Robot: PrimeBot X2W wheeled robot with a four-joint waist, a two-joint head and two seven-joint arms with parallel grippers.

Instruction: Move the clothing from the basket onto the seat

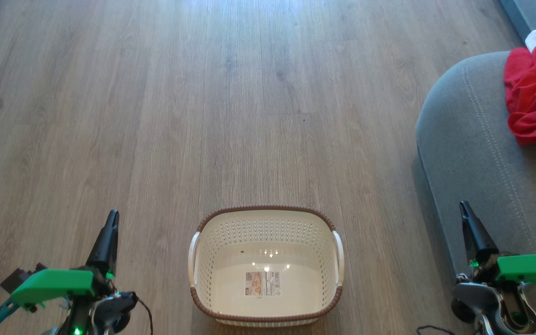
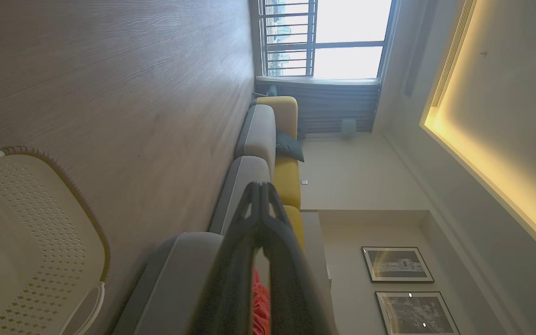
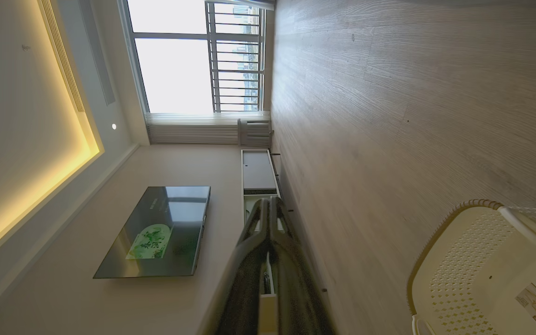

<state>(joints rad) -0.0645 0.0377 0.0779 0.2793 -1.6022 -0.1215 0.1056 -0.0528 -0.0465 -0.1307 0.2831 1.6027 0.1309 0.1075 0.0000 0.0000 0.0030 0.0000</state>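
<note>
Ok, status: basket [image 1: 264,229] sits on the wood floor [image 1: 203,116], near and centred, between the two grippers and touching neither. Its bottom is bare, with the paper label [image 1: 262,284] in plain sight. Brown woven rim and both white side handles are visible, and it stands upright.

Clothing [image 1: 535,93] is on the seat [image 1: 468,139]: a bright red crumpled heap at the far right, partly cut by the frame edge. A small white piece [image 1: 534,39] pokes out at the heap's far end. The seat is the grey cushion on the right, with its rounded edge and pale double stitch line facing the basket. Basket and seat are apart, with a strip of floor between them.

Left gripper [image 1: 112,215] is near left, over the floor, fingers pressed together, nothing between them. It is well left of the basket. The left wrist view confirms it: the tips meet, the grey cushion lies beyond them, and a sliver of red fabric shows low between the finger shanks.

Right gripper [image 1: 463,206] is near right, over the seat's near edge, fingers likewise pressed together and pinching nothing. The right wrist view shows the tips meeting, with the basket off to one side and a wall-mounted screen [image 3: 156,232] and a window [image 3: 175,70] far across the room.

Both grippers are well apart from the red heap.
</note>
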